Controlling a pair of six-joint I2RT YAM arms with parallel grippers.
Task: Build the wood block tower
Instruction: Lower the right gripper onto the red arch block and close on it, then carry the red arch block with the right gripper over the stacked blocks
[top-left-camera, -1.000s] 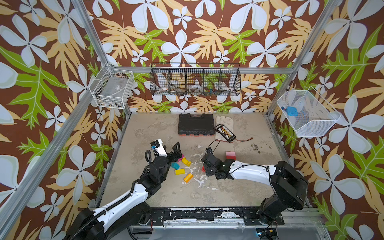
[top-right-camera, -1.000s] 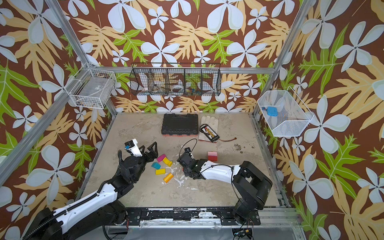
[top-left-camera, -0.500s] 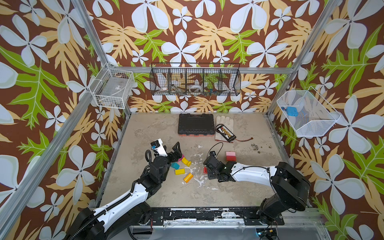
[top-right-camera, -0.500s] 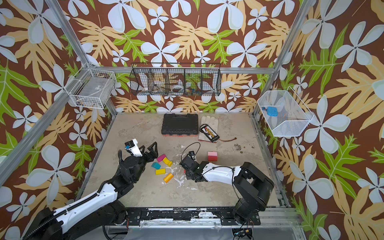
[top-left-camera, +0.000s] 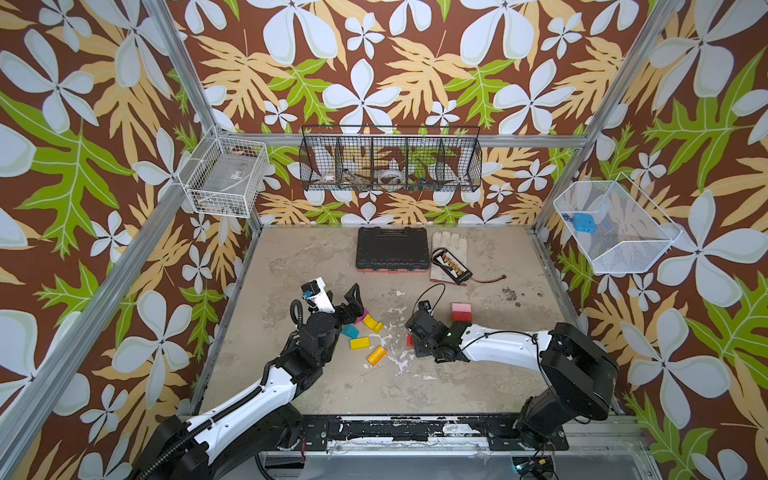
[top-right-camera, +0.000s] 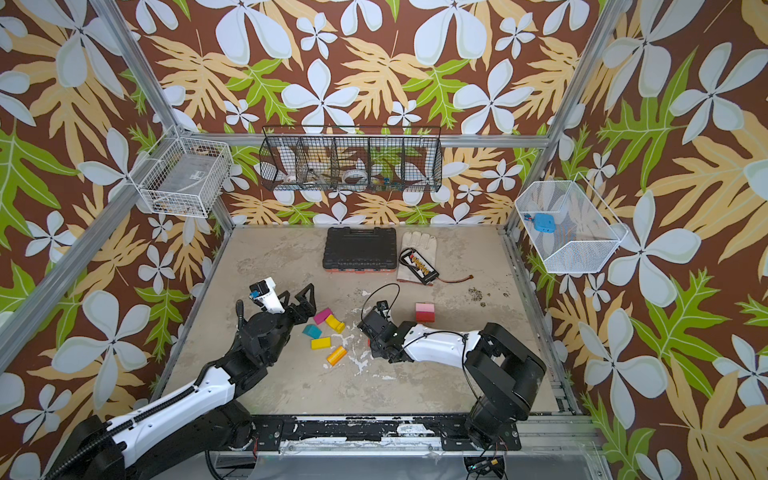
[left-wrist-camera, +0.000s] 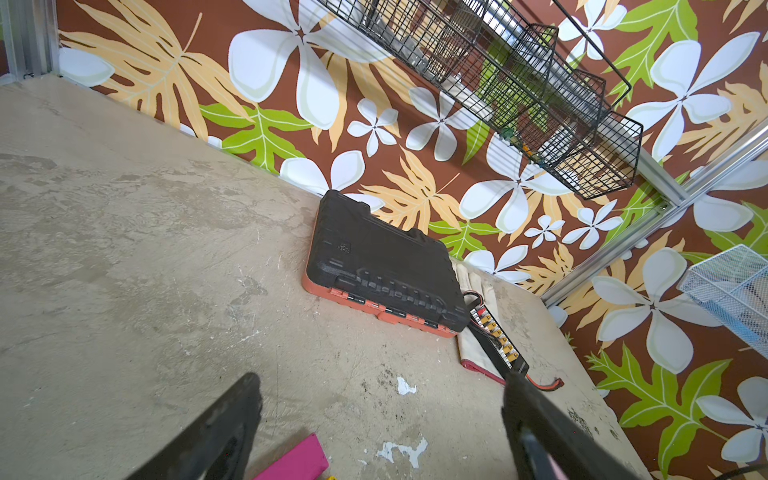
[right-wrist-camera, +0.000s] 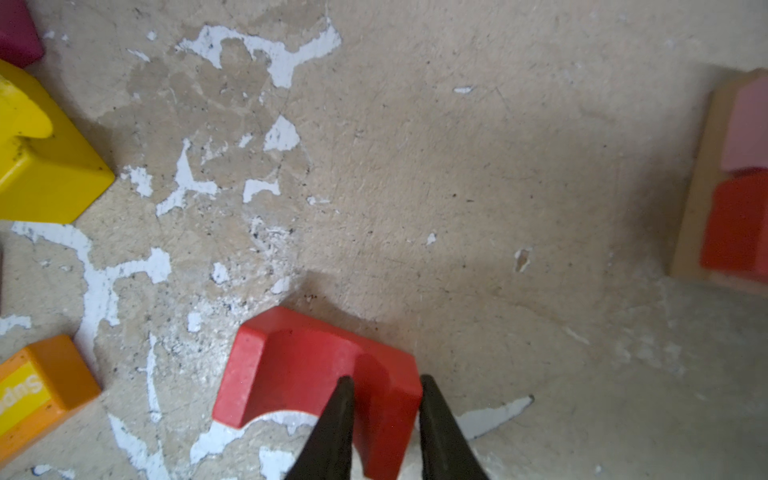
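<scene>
Just beside spread left pincer (top-right-camera: 297, 296): magenta block (top-right-camera: 322, 316), yellow arch (top-right-camera: 335, 323), teal block (top-right-camera: 312, 331), yellow brick (top-right-camera: 321, 343), orange half-cylinder (top-right-camera: 336, 355). Under right pincer (top-right-camera: 372, 345), mostly hidden: red block (top-right-camera: 369, 341). Near it: pink-and-red stack (top-right-camera: 424, 312).

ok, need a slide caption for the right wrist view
Right claw grips one leg of the red arch; a yellow block and an orange block lie nearby.

- A robot test cell in a lab rather than a home: two white-and-black arms, left (top-left-camera: 266, 386) and right (top-left-camera: 498, 351), are bolted to a black rail (top-left-camera: 415, 430) at the front edge of the bench (top-left-camera: 291, 257).
- Aluminium frame posts (top-left-camera: 189, 79) box the bench in, with flower-print panels (top-left-camera: 374, 62) as walls.
- Black and white wire baskets (top-left-camera: 390, 166) hang on those walls.
- Painted wood blocks (top-left-camera: 360, 343), a red arch (right-wrist-camera: 299, 361) among them, lie loose on the scuffed, paint-flaked bench top.
</scene>
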